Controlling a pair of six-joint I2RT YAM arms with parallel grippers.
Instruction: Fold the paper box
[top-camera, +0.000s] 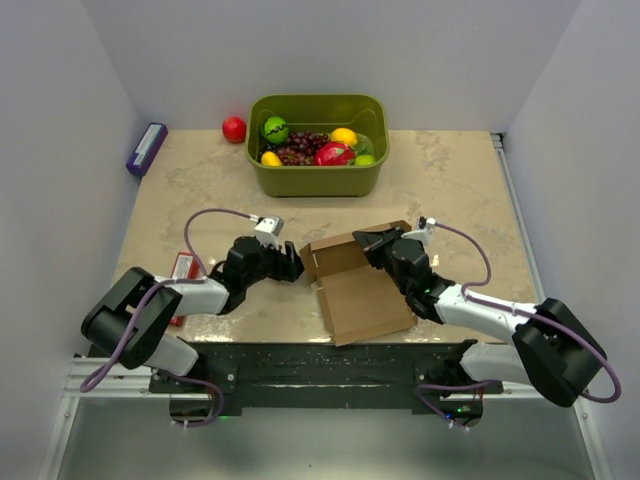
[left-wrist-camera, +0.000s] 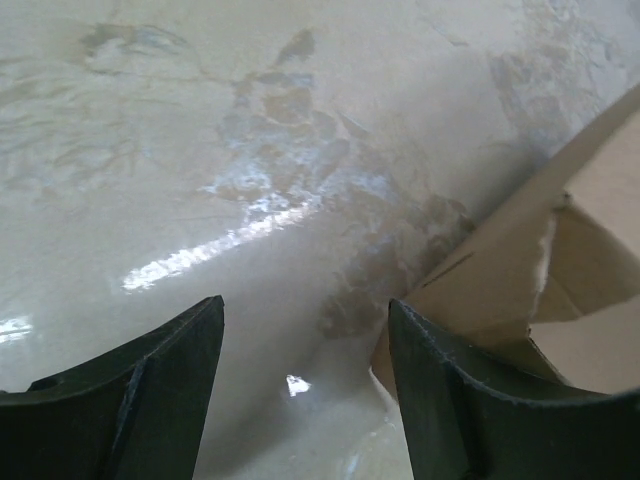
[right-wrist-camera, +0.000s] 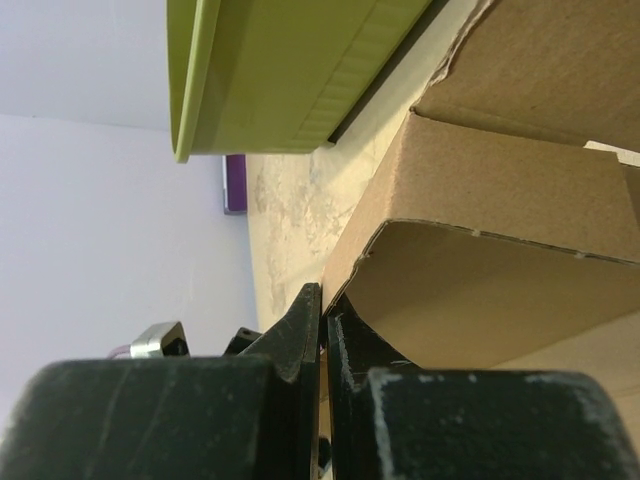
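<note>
Left of the paper box (top-camera: 365, 300), left hand (top-camera: 297, 263) spread and empty; right hand (top-camera: 366, 239) pressed together against its far flap.

No text, label, brand or number can be read here. The red pack (top-camera: 182, 268), well in front of the green tub (top-camera: 318, 178) and off to its left, has a pale patch of print that is too small to make out. The purple box (top-camera: 146, 148), left of the tub by the wall, shows a lighter top face with marks that cannot be told. The paper box (top-camera: 365, 300), in front of the tub, shows only plain brown card.
</note>
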